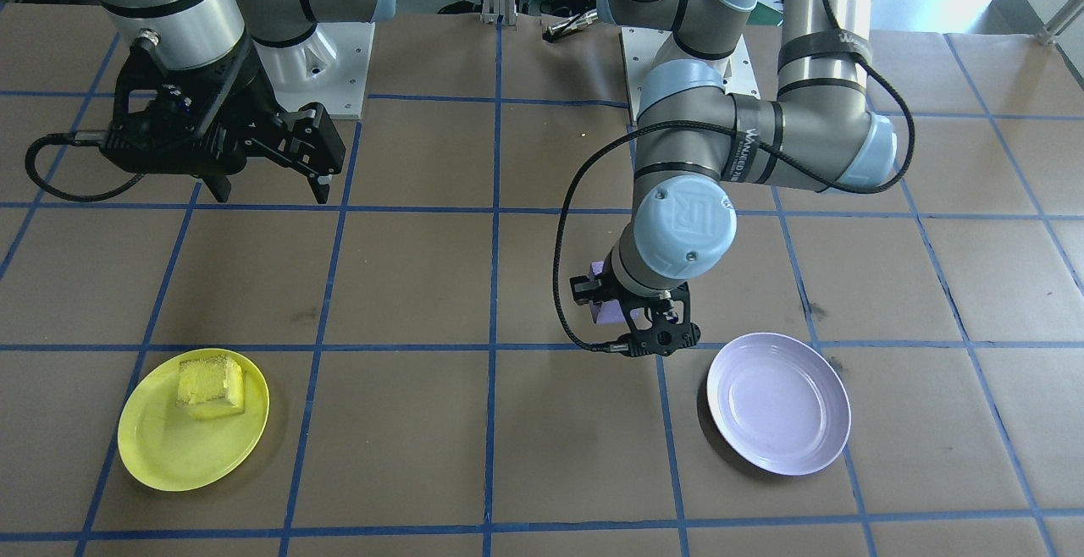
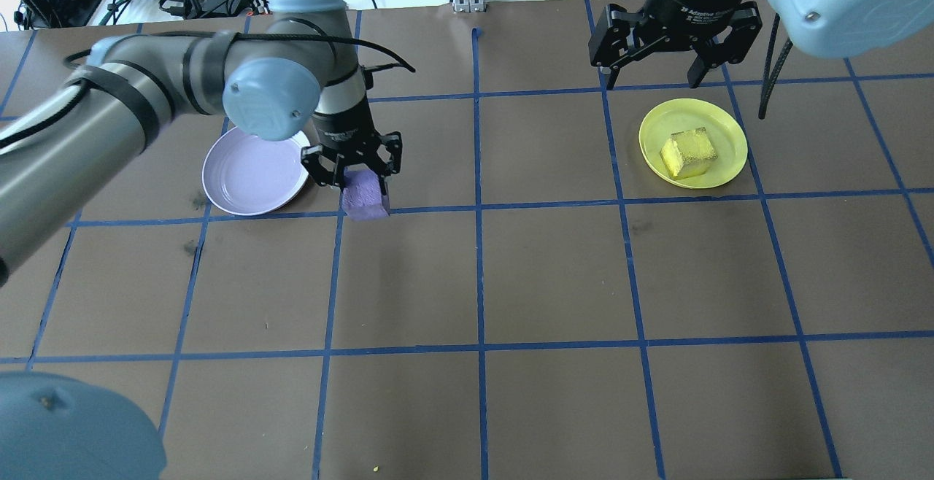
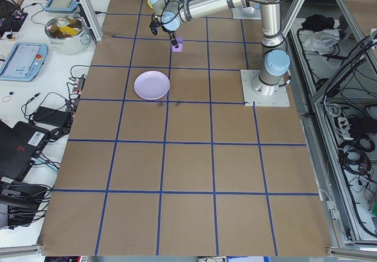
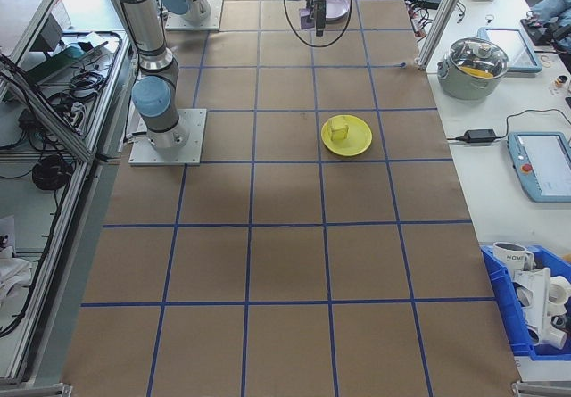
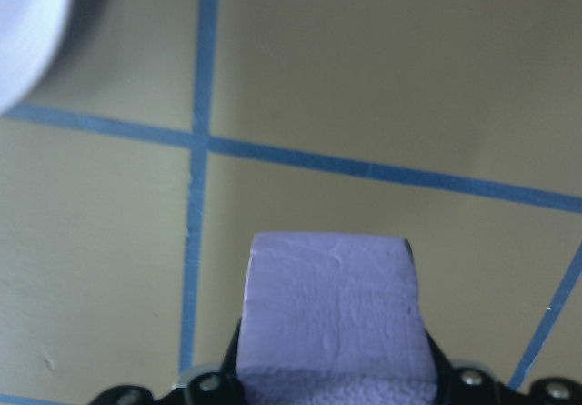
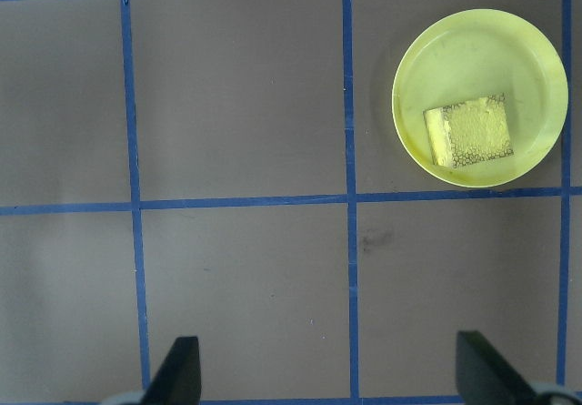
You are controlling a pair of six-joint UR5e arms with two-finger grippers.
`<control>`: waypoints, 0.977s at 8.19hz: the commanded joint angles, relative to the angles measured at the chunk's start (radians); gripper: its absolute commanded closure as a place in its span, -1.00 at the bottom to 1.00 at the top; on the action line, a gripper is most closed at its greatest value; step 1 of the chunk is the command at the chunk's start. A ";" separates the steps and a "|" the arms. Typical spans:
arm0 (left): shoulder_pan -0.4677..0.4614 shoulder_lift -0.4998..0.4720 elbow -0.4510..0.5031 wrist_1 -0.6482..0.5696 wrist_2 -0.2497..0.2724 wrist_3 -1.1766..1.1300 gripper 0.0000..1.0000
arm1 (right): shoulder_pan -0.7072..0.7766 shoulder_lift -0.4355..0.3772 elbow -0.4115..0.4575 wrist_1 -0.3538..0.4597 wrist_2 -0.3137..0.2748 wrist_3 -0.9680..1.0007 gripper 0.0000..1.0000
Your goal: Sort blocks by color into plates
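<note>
My left gripper (image 2: 359, 181) is shut on the light purple block (image 2: 363, 195), holding it above the table just right of the lavender plate (image 2: 252, 176) in the overhead view. The wrist view shows the purple block (image 5: 333, 309) filling the space between the fingers, with the lavender plate's rim (image 5: 27, 32) at the top left corner. The yellow block (image 2: 689, 152) lies in the yellow plate (image 2: 722, 124). My right gripper (image 2: 660, 64) hangs open and empty, high behind that plate. From its wrist view the yellow block (image 6: 469, 130) rests in the yellow plate (image 6: 427, 68).
Brown paper with a blue tape grid covers the table (image 2: 554, 276). The arm bases (image 1: 322, 57) stand at the robot's edge. Off the table's ends are a pot (image 4: 482, 62), tablets and a blue bin (image 4: 531, 308).
</note>
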 commanded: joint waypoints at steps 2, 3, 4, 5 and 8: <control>0.211 -0.014 0.109 0.009 0.047 0.371 1.00 | 0.000 0.001 0.008 -0.008 0.000 -0.001 -1.00; 0.248 -0.016 0.109 0.027 0.060 0.433 1.00 | 0.000 0.000 0.010 -0.007 0.001 -0.001 -1.00; 0.282 -0.021 0.109 0.034 0.063 0.487 1.00 | 0.000 0.000 0.011 -0.006 0.001 -0.001 -1.00; 0.311 -0.034 0.107 0.064 0.071 0.575 1.00 | 0.000 -0.001 0.011 -0.006 0.001 -0.001 -1.00; 0.334 -0.111 0.109 0.147 0.092 0.588 0.67 | 0.002 -0.009 0.031 -0.004 0.000 -0.003 -1.00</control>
